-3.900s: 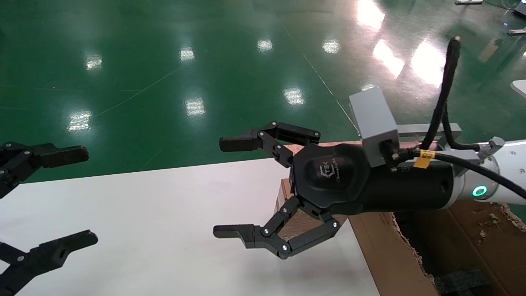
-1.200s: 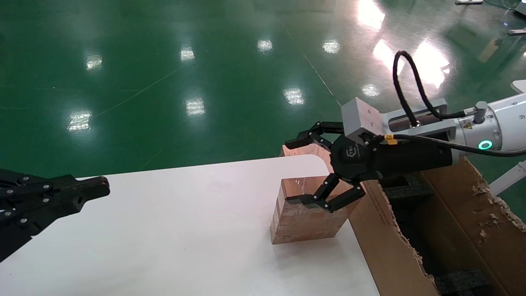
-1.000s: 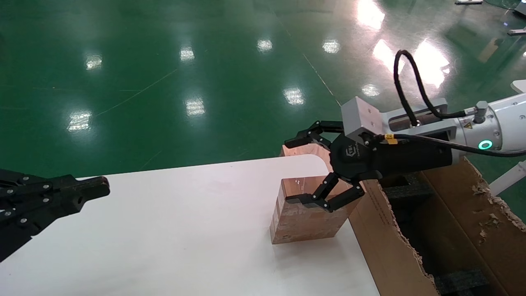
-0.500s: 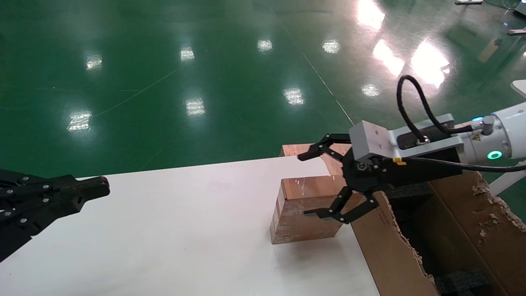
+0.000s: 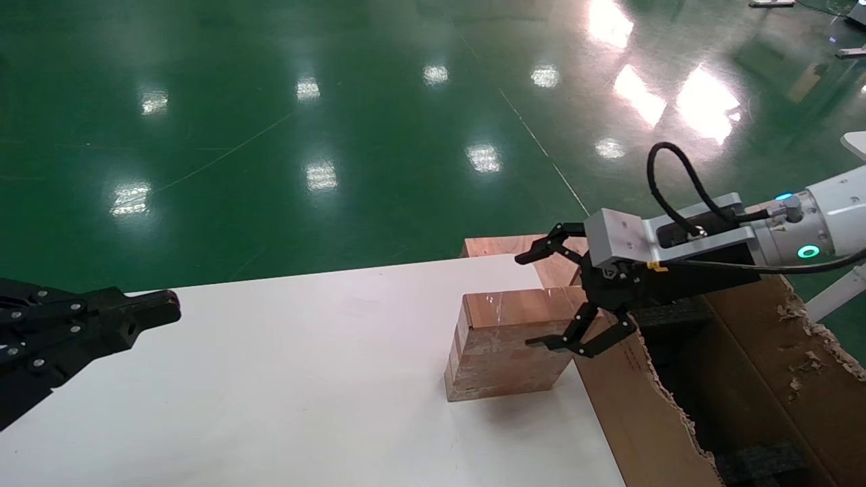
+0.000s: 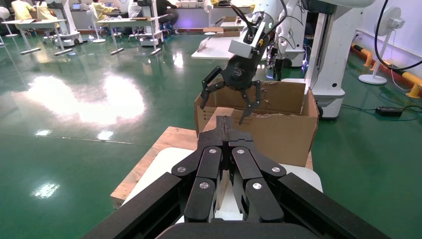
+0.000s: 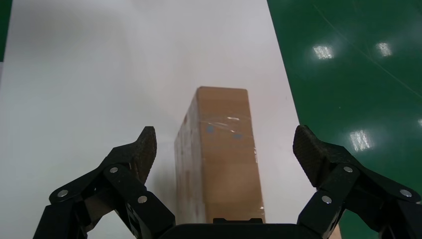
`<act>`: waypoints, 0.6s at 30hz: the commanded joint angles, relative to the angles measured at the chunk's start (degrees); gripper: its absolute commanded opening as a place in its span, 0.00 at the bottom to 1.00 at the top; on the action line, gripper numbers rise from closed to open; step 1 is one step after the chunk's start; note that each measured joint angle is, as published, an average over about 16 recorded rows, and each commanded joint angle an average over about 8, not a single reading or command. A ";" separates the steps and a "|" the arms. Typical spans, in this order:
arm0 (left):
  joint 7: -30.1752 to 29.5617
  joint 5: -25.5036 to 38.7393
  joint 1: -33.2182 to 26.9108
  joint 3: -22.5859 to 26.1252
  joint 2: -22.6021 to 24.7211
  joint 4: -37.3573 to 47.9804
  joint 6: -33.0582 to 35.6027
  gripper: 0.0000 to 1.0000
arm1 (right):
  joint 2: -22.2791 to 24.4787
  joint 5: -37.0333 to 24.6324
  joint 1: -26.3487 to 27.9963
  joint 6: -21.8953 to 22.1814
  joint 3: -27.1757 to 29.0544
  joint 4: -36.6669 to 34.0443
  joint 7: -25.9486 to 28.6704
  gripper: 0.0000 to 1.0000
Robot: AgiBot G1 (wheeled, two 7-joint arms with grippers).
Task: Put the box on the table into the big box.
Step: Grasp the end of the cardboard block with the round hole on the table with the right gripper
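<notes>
Right claw (image 5: pixel 538 299) drew back | spread wide, empty | box (image 5: pixel 504 352): reddish-brown, glossy tape, seemingly upright on table (image 5: pixel 270 379)

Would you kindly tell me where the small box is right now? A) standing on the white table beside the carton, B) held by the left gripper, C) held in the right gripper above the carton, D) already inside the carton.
A: the small box stands on the white table next to the big carton, with the open right gripper around its far end but not closed on it.
</notes>
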 commanded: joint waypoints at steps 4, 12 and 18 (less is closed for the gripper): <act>0.00 0.00 0.00 0.00 0.00 0.00 0.00 0.00 | -1.53 0.49 0.96 0.12 -2.42 -4.22 -1.95 1.00; 0.00 0.00 0.00 0.00 0.00 0.00 0.00 0.00 | -4.31 0.03 2.23 0.67 -5.25 -10.65 -5.01 1.00; 0.00 0.00 0.00 0.00 0.00 0.00 0.00 0.00 | -6.51 -1.10 3.14 0.80 -6.86 -15.45 -7.26 1.00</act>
